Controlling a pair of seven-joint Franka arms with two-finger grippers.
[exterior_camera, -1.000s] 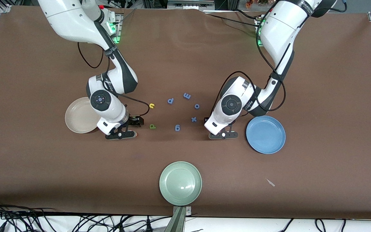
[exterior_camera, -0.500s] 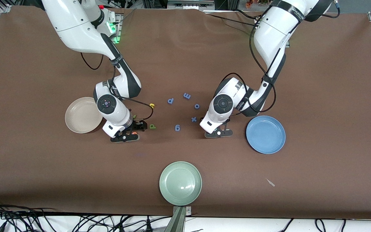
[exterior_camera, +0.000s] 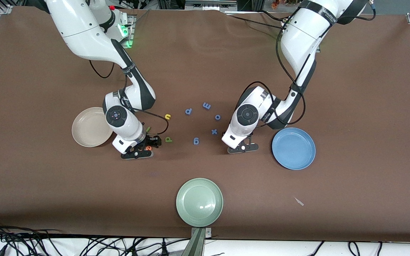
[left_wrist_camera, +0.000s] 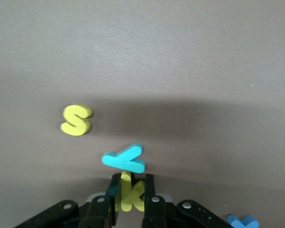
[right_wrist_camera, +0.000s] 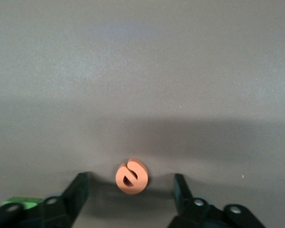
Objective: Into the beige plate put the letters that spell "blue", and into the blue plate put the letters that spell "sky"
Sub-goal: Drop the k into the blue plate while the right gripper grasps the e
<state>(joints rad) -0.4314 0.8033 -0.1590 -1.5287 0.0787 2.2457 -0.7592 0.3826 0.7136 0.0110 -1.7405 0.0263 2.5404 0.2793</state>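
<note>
In the left wrist view my left gripper (left_wrist_camera: pixel 131 191) is shut on the upright yellow k (left_wrist_camera: pixel 133 194). The teal y (left_wrist_camera: pixel 124 159) lies flat just past its tips and the yellow s (left_wrist_camera: pixel 76 119) a little farther off. My right gripper (right_wrist_camera: pixel 130 192) stands open on the table with the orange e (right_wrist_camera: pixel 131 176) between its fingers (right_wrist_camera: pixel 78 190), untouched. The yellow u (exterior_camera: pixel 168 116), olive b (exterior_camera: pixel 168 139) and thin green l (exterior_camera: pixel 148 129) lie beside the right hand. The beige plate (exterior_camera: pixel 84 133) sits toward the right arm's end, the blue plate (exterior_camera: pixel 293 148) toward the left arm's end.
Several blue letters (exterior_camera: pixel 206 105) lie scattered between the two hands; a blue x (left_wrist_camera: pixel 242 221) is close beside the left gripper. A pale green plate (exterior_camera: pixel 199 202) sits near the front edge. A small pale scrap (exterior_camera: pixel 299 201) lies nearer the camera than the blue plate.
My left gripper has closed onto the yellow k after shifting slightly toward the table's middle. My right gripper has settled around the orange e, and its jaws have narrowed.
</note>
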